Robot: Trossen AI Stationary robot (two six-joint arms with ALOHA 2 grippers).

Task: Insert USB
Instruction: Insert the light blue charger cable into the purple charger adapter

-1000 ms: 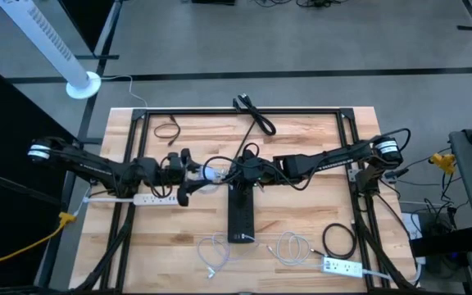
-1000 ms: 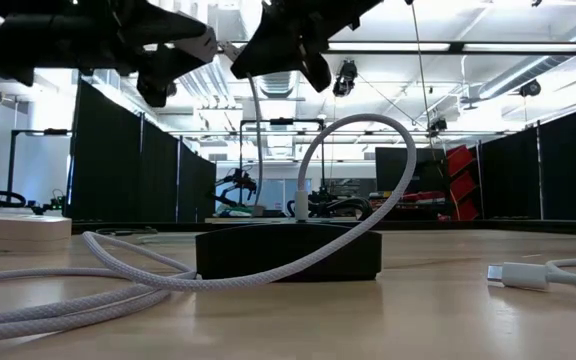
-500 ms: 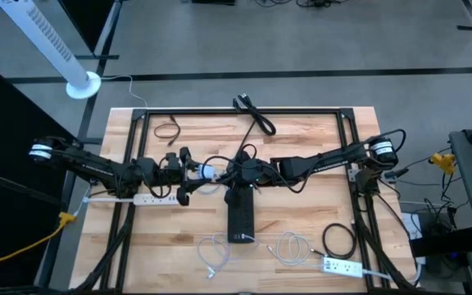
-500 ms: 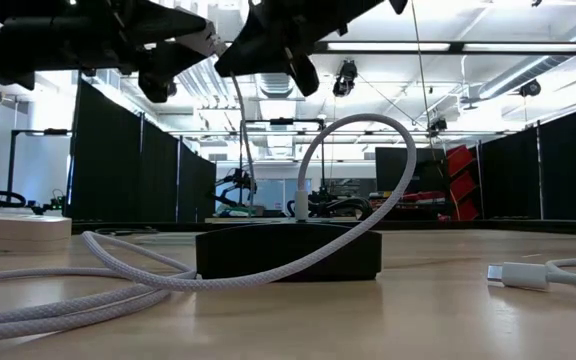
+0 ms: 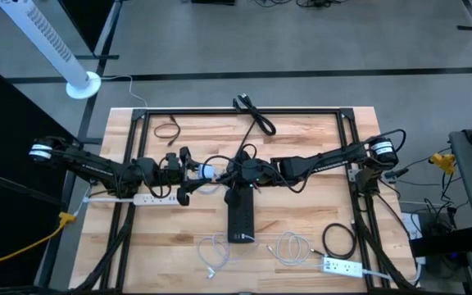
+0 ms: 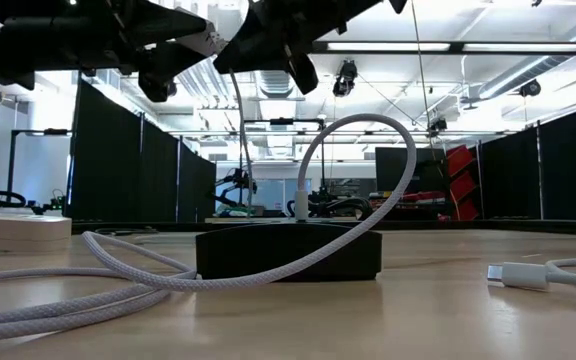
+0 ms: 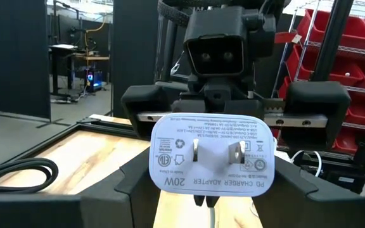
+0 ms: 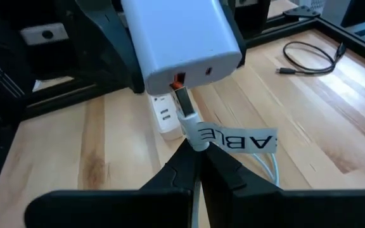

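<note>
Table centre crowded: left gripper and right gripper nearly meet, charger between; black box with looped white cable just below; bare wood along far side free

Both arms are dark, almost black, and thin, with black cables running along them. Each one has a white ring with a dark band at the base joint. The left gripper has broad, flat black fingers. The right gripper has black matte fingers that narrow to the tips. Behind its fingers sits a black wrist camera block with two round lenses, above a pale metal rail.
</note>
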